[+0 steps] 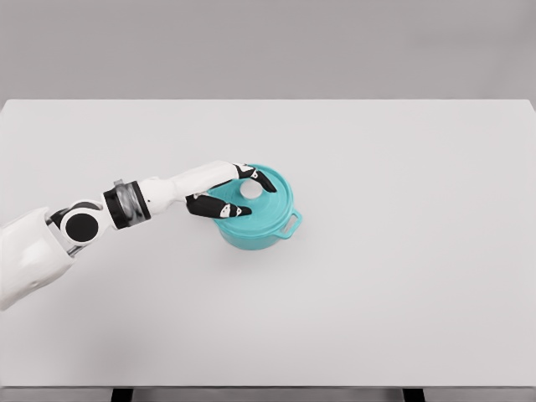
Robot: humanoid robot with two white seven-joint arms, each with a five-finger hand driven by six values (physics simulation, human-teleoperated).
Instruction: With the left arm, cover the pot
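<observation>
The lid [255, 201], a rigid teal disc that looks fairly weighty and smooth, is best taken by the pale round knob [250, 191] at its centre; it sits on the squat teal pot [260, 234] with a side handle [291, 223], near the middle of the desk [402, 293]. The left hand [230, 194] lies over the lid's left side, its dark fingers [226, 209] loosely spread either side of the knob, seemingly gripping nothing.

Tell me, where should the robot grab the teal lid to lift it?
Probably the white knob on top of the lid, coming from above. It sticks up at the middle, and the left hand already has its fingers either side of it.
</observation>
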